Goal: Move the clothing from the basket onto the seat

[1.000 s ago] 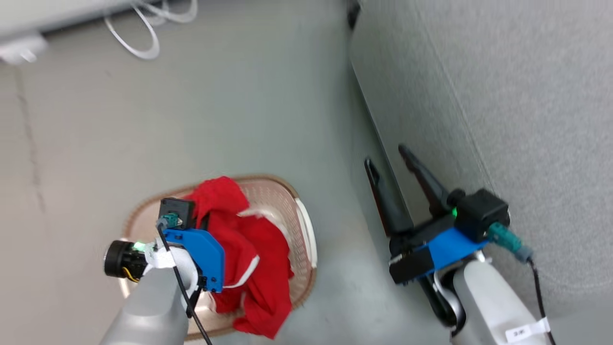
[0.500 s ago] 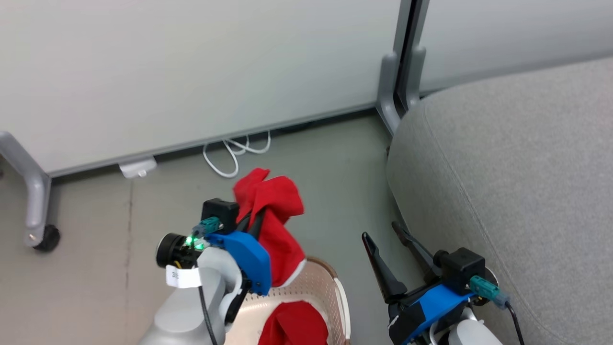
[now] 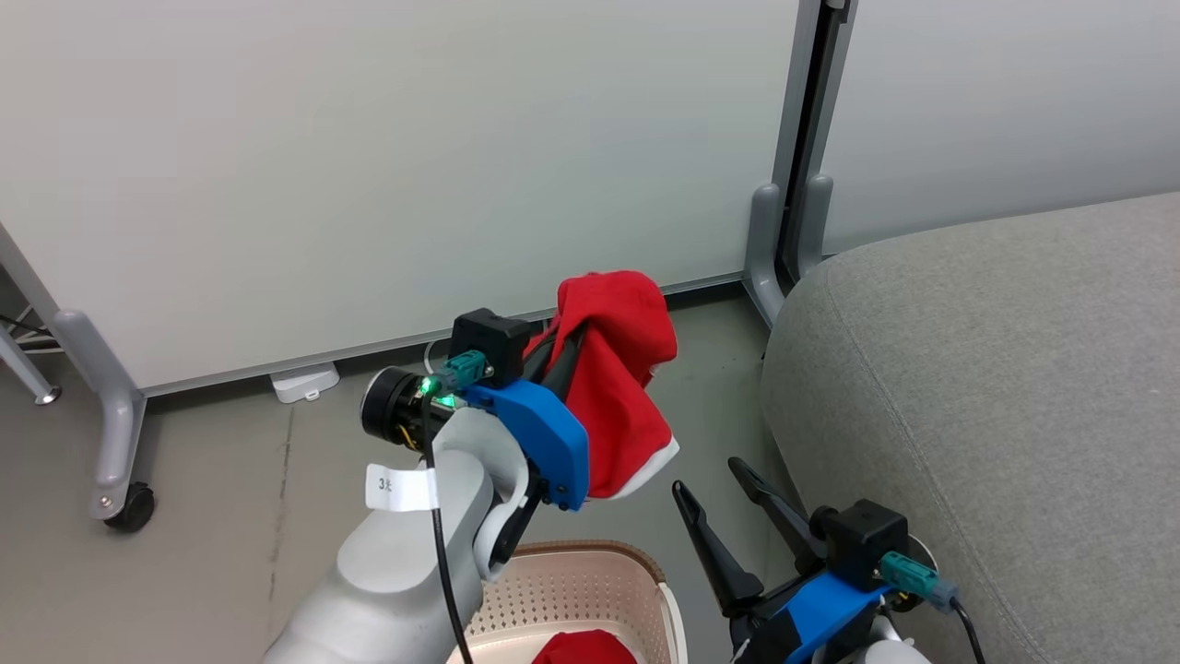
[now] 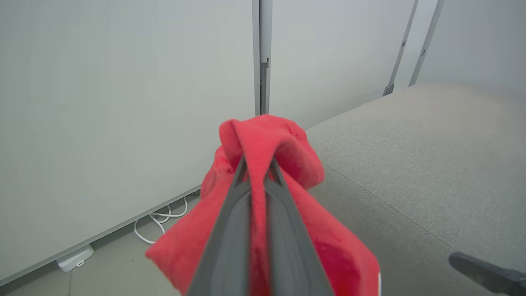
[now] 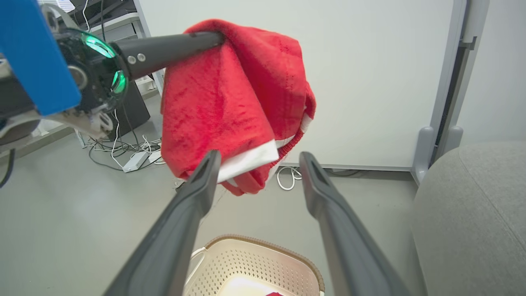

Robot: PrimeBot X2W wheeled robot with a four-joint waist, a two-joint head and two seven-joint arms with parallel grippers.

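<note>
Lift-out stage, read from left to right. At far left a grey partition leg on a black castor stands on the grey floor, before a pale partition panel. The left claw is clamped tight on a fold of one bright red soft garment with white trim. A second ago this claw was down in the heap inside the basket. The garment now hangs free in the air, its white hem well above the rim, though part of the apparent shift is the head camera tilting up. Below it, the cream-white perforated plastic basket with a brown woven-look rim holds a second red garment, so the task is judged to be at its first transfer, with one piece left to fetch. The right claw has stayed wide and empty, standing between basket and sofa. At right, the large light grey upholstered sofa presents a rounded front edge near the hanging cloth. Open air lies above that edge, so a rightward carry appears unobstructed, provided the trailing hem clears the edge and the right claw's raised fingers. The panel and its grey upright post close off the space behind.
</note>
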